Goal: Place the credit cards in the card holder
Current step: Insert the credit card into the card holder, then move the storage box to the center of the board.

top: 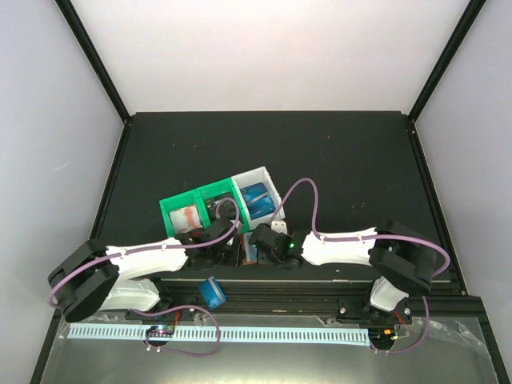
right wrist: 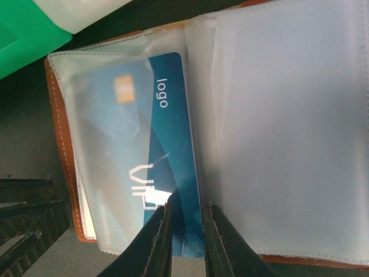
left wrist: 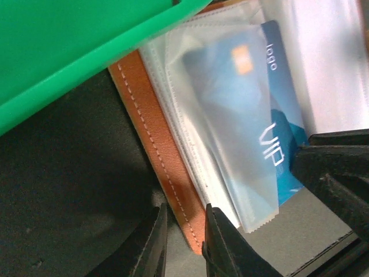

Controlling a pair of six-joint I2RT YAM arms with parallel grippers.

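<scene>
The card holder (left wrist: 147, 124) lies open on the dark table, brown stitched leather under greyish clear pockets (right wrist: 288, 127). A blue credit card (right wrist: 173, 133) marked "VIP" and "logo" sits partly inside one pocket, its right strip uncovered. My left gripper (left wrist: 183, 210) is narrowly open, its fingertips either side of the holder's near leather corner. My right gripper (right wrist: 187, 206) is also narrowly open, over the card's lower end (left wrist: 282, 173). From above, both grippers (top: 228, 244) (top: 256, 238) meet over the holder (top: 249, 256) just in front of the bins.
A green bin (top: 196, 210) holds red-and-white cards (top: 188, 218), and the white bin (top: 268, 178) beside it holds blue cards (top: 256, 200). The green bin's edge (left wrist: 69, 52) overhangs the holder. A blue card-like thing (top: 213, 292) lies on the near rail by the left arm.
</scene>
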